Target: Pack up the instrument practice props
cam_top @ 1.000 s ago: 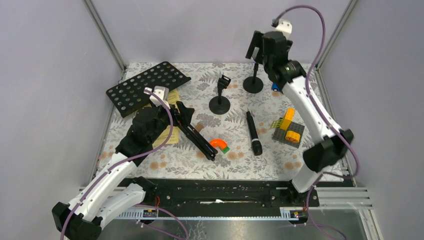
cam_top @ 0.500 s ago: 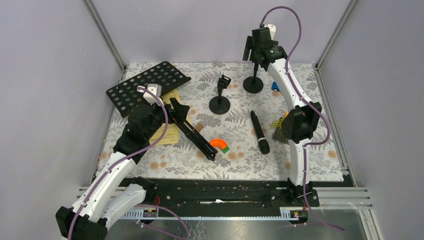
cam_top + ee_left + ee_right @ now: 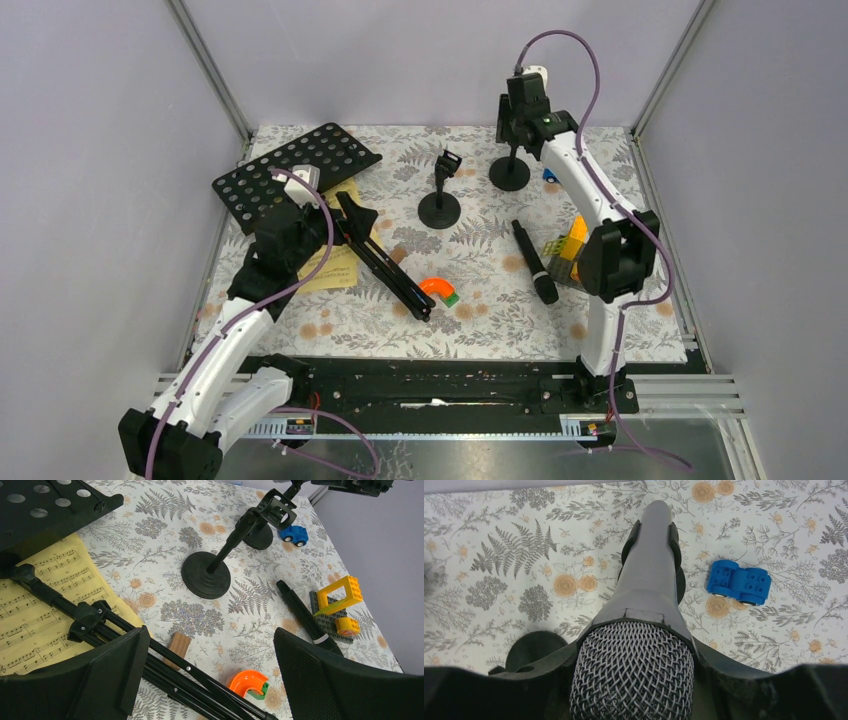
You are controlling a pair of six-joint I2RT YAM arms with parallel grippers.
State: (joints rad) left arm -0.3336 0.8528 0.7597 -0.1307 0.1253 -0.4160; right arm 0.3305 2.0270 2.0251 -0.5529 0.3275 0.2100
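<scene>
The black perforated music rack (image 3: 295, 172) lies at the back left, its folded tripod legs (image 3: 385, 262) running over the yellow sheet-music pages (image 3: 40, 605). My left gripper (image 3: 210, 680) hangs open over those legs. A black microphone (image 3: 535, 262) lies flat right of centre. An empty mic holder (image 3: 440, 195) stands mid-table. The second holder (image 3: 509, 172) stands behind it and carries the silver microphone (image 3: 644, 605). My right gripper (image 3: 634, 680) is shut on its mesh head from above.
A blue toy car (image 3: 739, 582) sits just right of the far holder's base. An orange curved block (image 3: 437, 289) lies by the tripod's feet, with a small wooden block (image 3: 179, 647) under the legs. A yellow-and-grey brick build (image 3: 572, 245) stands beside the black microphone.
My right gripper has moved down onto the silver microphone and closed on its head. The black microphone has shifted right and turned. My left arm has crept slightly toward the back.
</scene>
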